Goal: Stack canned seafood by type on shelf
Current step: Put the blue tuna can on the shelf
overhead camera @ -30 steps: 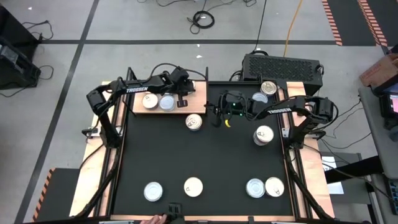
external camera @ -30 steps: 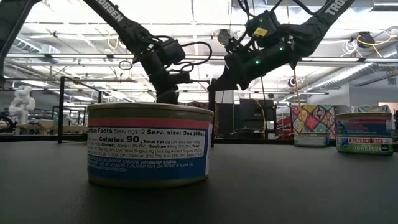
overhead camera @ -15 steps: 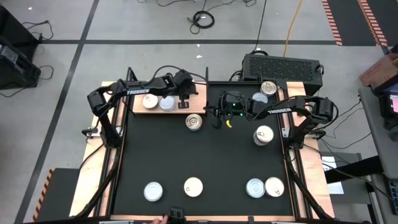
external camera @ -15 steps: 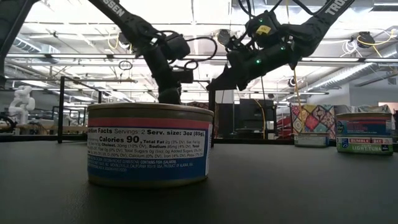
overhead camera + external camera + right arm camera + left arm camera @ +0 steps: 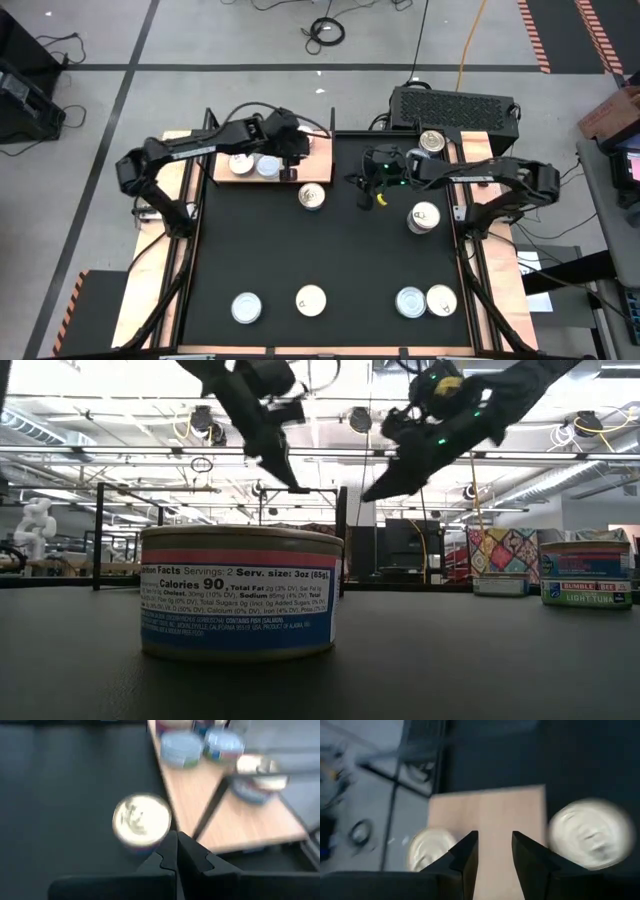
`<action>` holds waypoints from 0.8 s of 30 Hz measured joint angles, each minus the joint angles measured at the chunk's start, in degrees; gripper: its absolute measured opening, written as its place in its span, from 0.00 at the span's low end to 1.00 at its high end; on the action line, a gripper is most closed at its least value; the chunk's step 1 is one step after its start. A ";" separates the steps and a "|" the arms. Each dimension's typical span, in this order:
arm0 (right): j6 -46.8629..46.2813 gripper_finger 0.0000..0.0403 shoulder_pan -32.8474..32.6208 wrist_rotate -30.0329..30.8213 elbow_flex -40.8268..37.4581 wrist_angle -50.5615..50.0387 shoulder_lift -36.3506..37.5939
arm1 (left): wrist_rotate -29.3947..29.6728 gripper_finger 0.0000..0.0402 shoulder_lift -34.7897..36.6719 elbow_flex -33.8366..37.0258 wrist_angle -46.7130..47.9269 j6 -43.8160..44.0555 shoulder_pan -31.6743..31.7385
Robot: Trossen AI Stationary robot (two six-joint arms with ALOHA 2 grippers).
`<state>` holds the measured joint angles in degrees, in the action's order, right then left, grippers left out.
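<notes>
On the shelf (image 5: pixel 318 152), at the mat's eleven o'clock corner in the high view, two cans sit touching side by side: a cream-topped can (image 5: pixel 241 163) and a silvery can (image 5: pixel 267 165). The left claw (image 5: pixel 288 172) hangs at the shelf's six o'clock edge, just at three o'clock of the silvery can; its fingers stand a narrow gap apart and hold nothing, with bare wood showing between them in the left wrist view. A gold-toned can (image 5: pixel 312 197) stands on the black mat (image 5: pixel 330 250) at five o'clock of that claw. The right claw (image 5: pixel 377 194) hovers over the mat with fingers pressed together and empty, a cream can (image 5: pixel 424 217) at its four o'clock. Four more cans line the mat's six o'clock edge.
</notes>
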<state>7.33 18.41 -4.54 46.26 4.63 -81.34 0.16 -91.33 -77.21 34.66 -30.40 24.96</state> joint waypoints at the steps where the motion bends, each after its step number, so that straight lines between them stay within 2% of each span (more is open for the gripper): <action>1: -0.05 0.00 0.00 0.01 0.00 -2.89 1.51 | -2.61 0.30 1.11 0.02 0.98 0.77 -0.06; 5: -3.88 0.00 -0.02 0.47 0.00 -15.19 7.69 | -10.70 0.30 4.80 3.04 0.60 2.45 -0.56; 12: -17.73 0.00 -2.61 0.24 0.00 -32.83 15.10 | -13.29 0.30 9.91 13.88 -8.91 6.36 -4.59; 15: -23.43 0.00 -4.76 0.06 -0.01 -38.13 16.23 | -14.05 0.30 11.90 20.36 -19.74 6.60 -7.82; 19: -31.95 0.00 -6.88 -0.48 0.00 -46.34 16.57 | -14.02 0.30 11.74 27.80 -40.43 5.81 -10.57; 21: -36.49 0.00 -7.25 -2.00 0.19 -52.23 16.59 | -14.11 0.30 10.24 29.84 -50.43 5.64 -11.32; 24: -43.36 0.00 -7.30 -2.58 2.28 -61.96 16.59 | -17.37 0.30 7.82 31.84 -59.05 5.95 -11.57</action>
<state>-36.03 11.11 -7.11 48.54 -57.33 -64.75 -17.21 -83.51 -45.37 -24.39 -24.45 13.39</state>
